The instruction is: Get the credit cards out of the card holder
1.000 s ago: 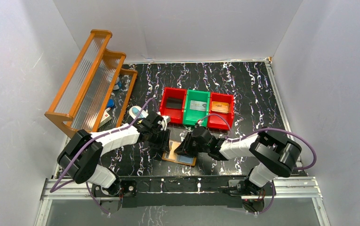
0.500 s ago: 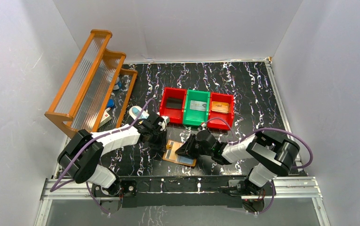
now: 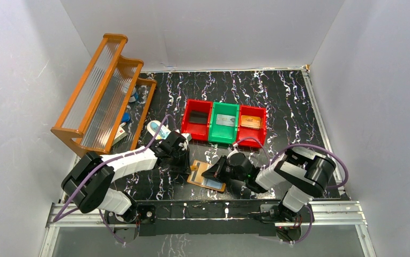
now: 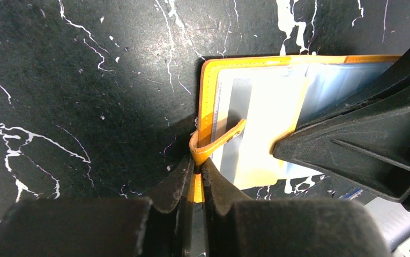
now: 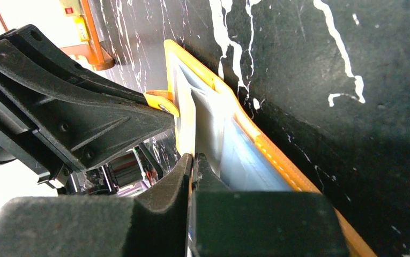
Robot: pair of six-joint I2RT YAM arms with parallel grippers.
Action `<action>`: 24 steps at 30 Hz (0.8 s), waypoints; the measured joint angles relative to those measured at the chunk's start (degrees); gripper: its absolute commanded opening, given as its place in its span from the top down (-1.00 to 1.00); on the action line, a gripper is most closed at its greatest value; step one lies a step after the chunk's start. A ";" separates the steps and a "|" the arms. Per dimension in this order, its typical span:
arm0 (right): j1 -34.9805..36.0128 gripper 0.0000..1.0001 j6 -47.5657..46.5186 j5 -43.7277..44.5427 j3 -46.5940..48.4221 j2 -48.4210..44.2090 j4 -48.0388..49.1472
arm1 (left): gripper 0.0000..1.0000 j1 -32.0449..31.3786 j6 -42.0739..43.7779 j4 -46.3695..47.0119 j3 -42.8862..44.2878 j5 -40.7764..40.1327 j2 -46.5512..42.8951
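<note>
Both grippers are pinched shut. The left gripper (image 4: 197,167) clamps the card holder (image 4: 209,80) by its orange tab, likely to anchor it on the table (image 4: 84,80). Facing it, the right gripper (image 5: 192,160) nips a thin edge at the holder's open side. This seems to be the card (image 5: 245,160), which sits just beside its fingertips, mostly inside and ready to be pulled out.

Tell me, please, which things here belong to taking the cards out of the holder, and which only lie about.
Job in hand:
- holder, gripped at its tab by the left pincer
- card inside it
- right pincer, closed at the card's edge

Lying about:
- red and green bins
- wooden rack
- oval item
</note>
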 measured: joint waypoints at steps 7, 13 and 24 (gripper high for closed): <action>0.00 0.75 -0.46 0.22 -1.86 -4.48 -1.62 | 1.00 -0.76 -1.60 0.11 -0.31 -1.70 -0.39; -0.44 0.68 -0.70 0.24 -4.42 -9.86 -6.16 | 1.00 -1.07 -2.21 -0.09 -0.31 -2.56 -0.44; -2.49 0.72 1.18 -0.90 -8.59 -13.11 -7.19 | 1.00 -1.44 -2.93 -1.16 -0.35 -3.69 -1.16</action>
